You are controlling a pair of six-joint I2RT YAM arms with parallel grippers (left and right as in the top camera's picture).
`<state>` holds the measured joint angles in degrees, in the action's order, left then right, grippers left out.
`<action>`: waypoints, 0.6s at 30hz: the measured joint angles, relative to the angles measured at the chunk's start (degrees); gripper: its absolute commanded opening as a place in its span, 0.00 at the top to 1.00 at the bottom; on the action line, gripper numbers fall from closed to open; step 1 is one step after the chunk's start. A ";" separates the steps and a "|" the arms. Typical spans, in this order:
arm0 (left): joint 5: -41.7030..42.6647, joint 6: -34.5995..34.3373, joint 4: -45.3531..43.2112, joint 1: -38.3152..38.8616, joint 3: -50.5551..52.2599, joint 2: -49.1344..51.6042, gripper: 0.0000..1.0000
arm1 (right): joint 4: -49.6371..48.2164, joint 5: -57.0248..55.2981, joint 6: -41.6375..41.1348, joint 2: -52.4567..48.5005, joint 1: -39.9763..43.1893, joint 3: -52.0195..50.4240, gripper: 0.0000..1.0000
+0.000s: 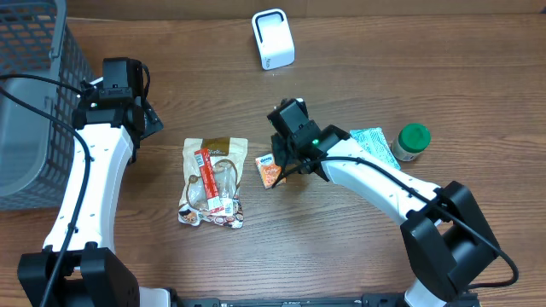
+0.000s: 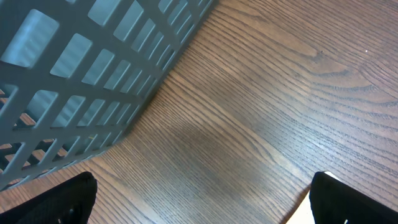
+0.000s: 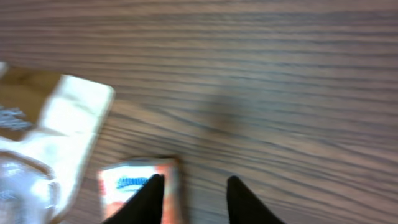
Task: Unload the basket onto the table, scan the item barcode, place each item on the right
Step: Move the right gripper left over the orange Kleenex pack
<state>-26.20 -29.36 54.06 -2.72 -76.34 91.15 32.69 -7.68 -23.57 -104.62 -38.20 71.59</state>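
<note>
**A:** Which thing gets scanned, and where is it?

**B:** I take it to be the small orange packet (image 1: 270, 171). It lies flat on the desk (image 1: 299, 256) in the middle of the overhead frame, just right of the clear snack bag (image 1: 213, 182). The white scanner (image 1: 273, 39) stands well apart, at top centre.

**A:** And the right end effector (image 3: 196, 200)?

**B:** It is low over the packet with its fingers partway apart, pinching nothing. In its wrist view one finger (image 3: 149, 202) overlaps the packet's right edge. The other is over bare wood.

**A:** So what could go wrong?

**B:** The jaws sit off-centre. If they shut there, they may catch only the edge, or nothing at all. A thin, flat packet gives little to bite on, so it could skid toward the snack bag. It could also pivot and drop on the way up to the scanner.

**A:** Anything else?

**B:** I can't make out a barcode on the upper face. If it is underneath, lifting without a turn shows the scanner the wrong side.

**A:** What about the left end effector (image 2: 208, 202)?

**B:** It is spread wide and empty, beside the grey basket (image 1: 26, 77) at upper left. I expect no trouble from it.
</note>
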 measured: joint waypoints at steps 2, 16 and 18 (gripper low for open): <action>0.00 0.00 0.00 0.00 0.00 0.00 0.01 | 0.81 1.62 -3.02 0.02 -0.44 0.42 0.71; 0.00 0.00 0.00 0.00 0.00 0.00 0.00 | 1.46 -5.81 -8.37 0.02 -11.89 0.42 0.71; 0.00 0.00 -0.02 0.00 0.00 0.00 0.00 | 1.40 -7.21 -8.33 0.02 -12.76 0.42 0.71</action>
<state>-26.20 -29.36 54.04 -2.72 -76.34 91.15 34.09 -14.90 -31.90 -104.60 -50.96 72.01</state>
